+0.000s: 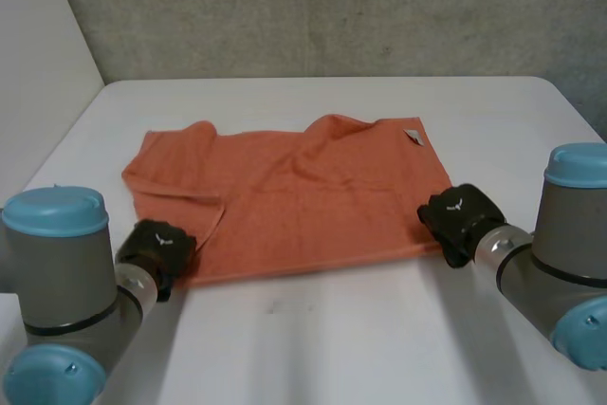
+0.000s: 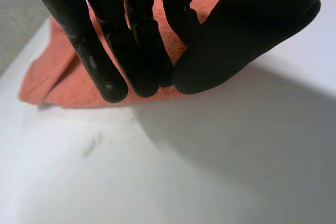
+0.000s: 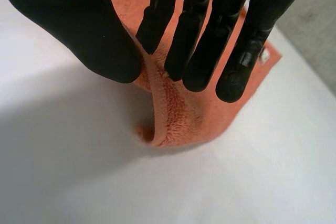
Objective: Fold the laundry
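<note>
An orange towel lies spread on the white table, its long axis running left to right, with the long edges facing near and far. The far edge is rumpled and rises in two humps. At the left end a flap is turned over onto the cloth. A small white tag sits at the far-right corner.

The right hand is at the towel's near-right corner. In the right wrist view its fingers point down, nearly straight and close together, with the thumb opposite them across a narrow gap. A ridge of the towel stands up from the table between thumb and fingers, pinched there. The cloth curls under itself just below the grip.

The left hand is at the near-left corner, over the near edge. In the left wrist view this hand points down at the towel, whose corner is raised off the table at the fingertips. I cannot tell whether it has hold of the cloth.

The left arm and right arm come in from the near side, well apart, one at each end of the towel.
</note>
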`<state>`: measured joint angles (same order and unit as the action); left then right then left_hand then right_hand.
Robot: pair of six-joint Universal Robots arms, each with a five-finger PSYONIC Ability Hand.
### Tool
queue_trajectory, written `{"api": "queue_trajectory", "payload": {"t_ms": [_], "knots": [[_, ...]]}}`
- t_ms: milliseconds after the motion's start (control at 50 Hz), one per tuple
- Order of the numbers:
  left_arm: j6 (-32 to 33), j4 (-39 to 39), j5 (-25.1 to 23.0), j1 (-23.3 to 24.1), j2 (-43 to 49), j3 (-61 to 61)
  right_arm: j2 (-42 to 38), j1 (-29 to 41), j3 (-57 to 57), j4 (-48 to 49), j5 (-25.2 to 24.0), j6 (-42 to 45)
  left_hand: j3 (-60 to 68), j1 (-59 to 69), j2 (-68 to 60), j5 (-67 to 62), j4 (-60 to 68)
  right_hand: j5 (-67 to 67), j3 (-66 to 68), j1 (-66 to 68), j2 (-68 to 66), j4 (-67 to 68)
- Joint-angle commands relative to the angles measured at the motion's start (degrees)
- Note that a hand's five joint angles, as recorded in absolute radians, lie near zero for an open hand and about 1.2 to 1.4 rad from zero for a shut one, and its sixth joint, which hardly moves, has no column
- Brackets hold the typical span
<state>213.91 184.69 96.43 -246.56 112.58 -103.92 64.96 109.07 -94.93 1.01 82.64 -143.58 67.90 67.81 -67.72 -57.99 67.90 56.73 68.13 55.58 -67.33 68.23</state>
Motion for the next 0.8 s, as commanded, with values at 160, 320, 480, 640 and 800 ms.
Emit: {"api": "queue_trajectory", "payload": {"t_ms": [160, 320, 480, 640, 800], "knots": [[12.0, 12.5, -1.8, 2.5, 5.1, 12.6, -0.1, 0.0, 0.9, -3.4, -0.2, 1.6, -46.6, -46.5, 46.4, 46.7, -46.6, 13.3, 11.9, 24.4, -12.7, 11.8], [15.9, 15.3, -13.3, 2.5, 12.0, 20.4, -0.1, 0.3, 0.0, -1.1, -0.3, 1.3, -42.4, -42.3, 42.2, 42.5, -42.4, 13.3, 11.9, 24.4, -12.7, 11.8], [19.0, 10.4, -15.0, 2.5, 19.1, 28.2, -0.2, 0.2, -0.1, -0.8, -0.4, 1.3, -39.4, -39.3, 39.2, 39.4, -39.3, 13.3, 11.9, 24.4, -12.7, 11.8], [19.4, 5.0, -14.8, 2.4, 22.5, 32.0, -0.2, -0.2, -0.1, -0.6, -0.5, 1.4, -36.5, -36.4, 36.3, 36.6, -36.5, 13.3, 11.9, 24.4, -12.7, 11.8], [19.5, 4.9, -14.2, 2.1, 24.0, 32.4, -0.3, -0.3, -0.2, -0.5, -0.5, 1.6, -35.0, -34.9, 34.8, 35.1, -35.0, 13.3, 11.9, 24.4, -12.7, 11.8]]}}
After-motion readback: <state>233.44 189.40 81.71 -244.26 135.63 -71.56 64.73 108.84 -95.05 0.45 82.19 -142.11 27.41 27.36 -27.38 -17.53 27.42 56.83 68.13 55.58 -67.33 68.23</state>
